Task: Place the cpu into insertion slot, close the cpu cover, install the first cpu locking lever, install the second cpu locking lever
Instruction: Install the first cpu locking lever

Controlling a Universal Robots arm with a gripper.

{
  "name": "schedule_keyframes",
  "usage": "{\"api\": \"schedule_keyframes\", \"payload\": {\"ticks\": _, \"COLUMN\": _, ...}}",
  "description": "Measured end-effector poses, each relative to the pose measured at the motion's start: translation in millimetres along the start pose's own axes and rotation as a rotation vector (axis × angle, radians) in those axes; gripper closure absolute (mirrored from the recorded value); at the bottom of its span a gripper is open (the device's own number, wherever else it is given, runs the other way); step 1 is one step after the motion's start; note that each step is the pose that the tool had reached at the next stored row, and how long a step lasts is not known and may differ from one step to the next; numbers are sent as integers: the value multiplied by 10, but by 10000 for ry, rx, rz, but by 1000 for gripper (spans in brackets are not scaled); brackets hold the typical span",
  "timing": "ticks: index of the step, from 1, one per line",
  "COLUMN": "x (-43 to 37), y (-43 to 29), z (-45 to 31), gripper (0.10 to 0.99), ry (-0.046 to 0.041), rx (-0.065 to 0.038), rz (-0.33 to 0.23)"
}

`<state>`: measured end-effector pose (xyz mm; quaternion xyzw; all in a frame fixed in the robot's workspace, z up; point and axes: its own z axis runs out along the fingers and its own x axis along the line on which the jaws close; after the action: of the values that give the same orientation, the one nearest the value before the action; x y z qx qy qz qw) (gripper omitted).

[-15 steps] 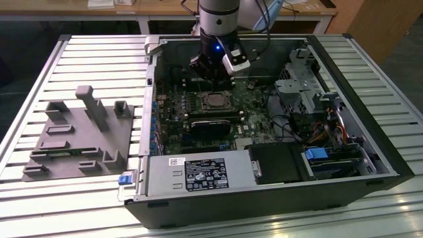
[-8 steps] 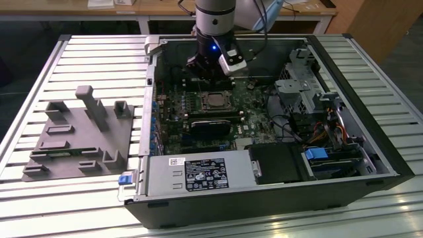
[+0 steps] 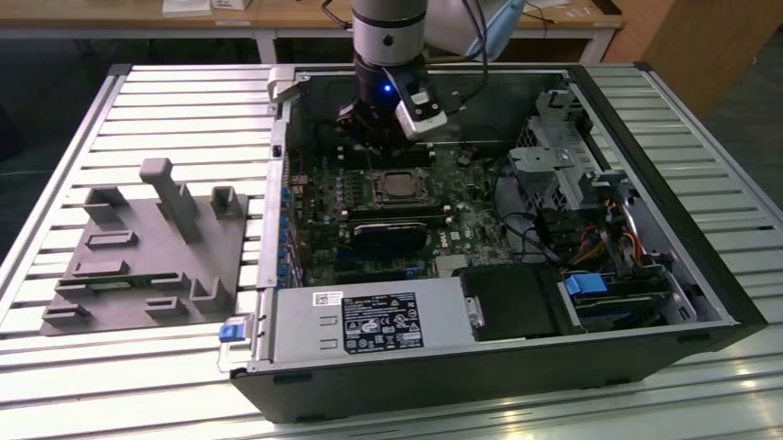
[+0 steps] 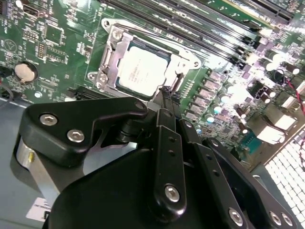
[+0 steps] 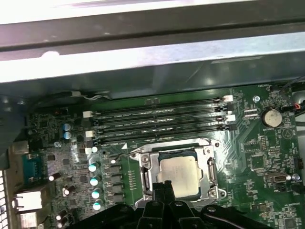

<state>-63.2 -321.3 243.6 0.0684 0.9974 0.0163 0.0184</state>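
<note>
Claw: the black two-finger claw [image 4: 166, 91] is down low over the board with its fingertips [image 5: 161, 187] pressed together, so it's closed; can't tell if anything thin is pinched in there
Claw spot: tips right at the socket's edge, just beside the chip
Cpu: the small flat square cpu with a silver-grey metal top [image 4: 143, 71] lies flat in the socket, already seated
Insertion slot: the square insertion slot with a silvery metal border [image 4: 108, 28] sits in the green motherboard [image 4: 62, 57], chip filling its middle
Cpu cover: the thin silvery metal frame-plate cpu cover [image 5: 209, 168] is lying down around the chip, whose top shows through the window
Memory slots: long black memory slots [image 5: 157, 121] run side by side near the socket
Case: the open black and silver computer case [image 3: 514, 376] lies on the slatted silver metal bench [image 3: 183, 110], and the silver-grey robot arm [image 3: 389, 32] reaches down into it
Off to the side: a grey plastic fixture tray with upright posts [image 3: 135, 257] on the bench, on the exterior view's left of the case
</note>
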Motion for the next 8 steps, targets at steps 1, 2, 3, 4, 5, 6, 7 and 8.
{"api": "schedule_keyframes", "payload": {"ticks": 1, "x": 13, "y": -2, "z": 0, "gripper": 984, "ry": 0, "rx": 0, "rz": 0}}
{"api": "schedule_keyframes", "payload": {"ticks": 2, "x": 26, "y": -4, "z": -1, "gripper": 984, "ry": 0, "rx": 0, "rz": -1}}
{"api": "schedule_keyframes", "payload": {"ticks": 3, "x": 41, "y": -6, "z": -1, "gripper": 984, "ry": -1, "rx": 0, "rz": -1}}
{"api": "schedule_keyframes", "payload": {"ticks": 4, "x": 52, "y": -7, "z": -2, "gripper": 984, "ry": -1, "rx": -1, "rz": -1}}
{"api": "schedule_keyframes", "payload": {"ticks": 5, "x": 62, "y": -8, "z": -2, "gripper": 984, "ry": 0, "rx": -1, "rz": -2}}
{"api": "schedule_keyframes", "payload": {"ticks": 6, "x": 72, "y": -10, "z": -2, "gripper": 984, "ry": -1, "rx": -1, "rz": -1}}
{"api": "schedule_keyframes", "payload": {"ticks": 7, "x": 83, "y": -11, "z": -3, "gripper": 984, "ry": 0, "rx": -1, "rz": -1}}
{"api": "schedule_keyframes", "payload": {"ticks": 8, "x": 95, "y": -13, "z": -4, "gripper": 984, "ry": -1, "rx": -1, "rz": -1}}
